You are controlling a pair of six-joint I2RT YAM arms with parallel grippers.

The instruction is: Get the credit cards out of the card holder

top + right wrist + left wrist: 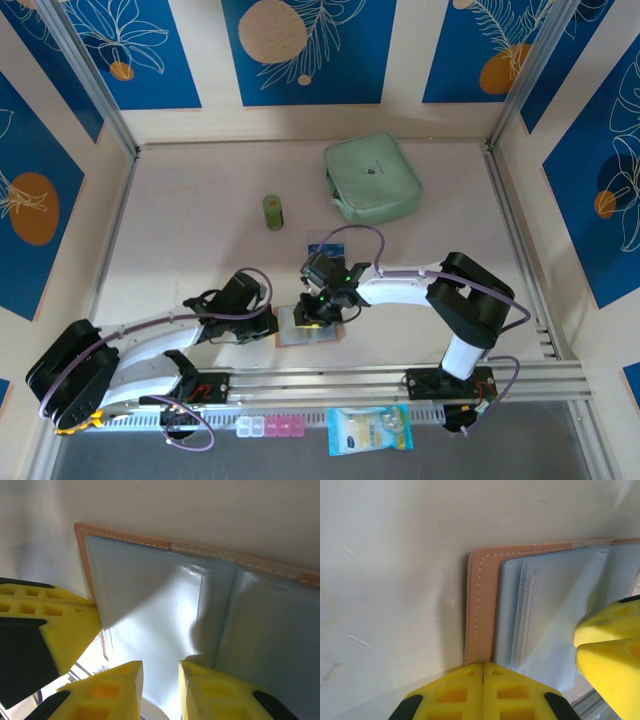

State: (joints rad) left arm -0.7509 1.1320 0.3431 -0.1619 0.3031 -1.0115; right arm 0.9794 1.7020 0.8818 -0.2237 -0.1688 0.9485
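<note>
Pale table, left pincer closed at edge of open card holder, right pincer parted above

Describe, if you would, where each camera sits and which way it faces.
Top external: above and behind the robot, looking down; left gripper and right gripper meet at the card holder.
Left wrist: low over the holder's tan edge; own fingers closed at bottom.
Right wrist: close above the holder's clear sleeves; own fingers apart.
Shared: each wrist view also catches the other gripper.

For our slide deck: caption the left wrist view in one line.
Shut left pincer at the tan edge of the open card holder; right pincer over its clear sleeves.
</note>
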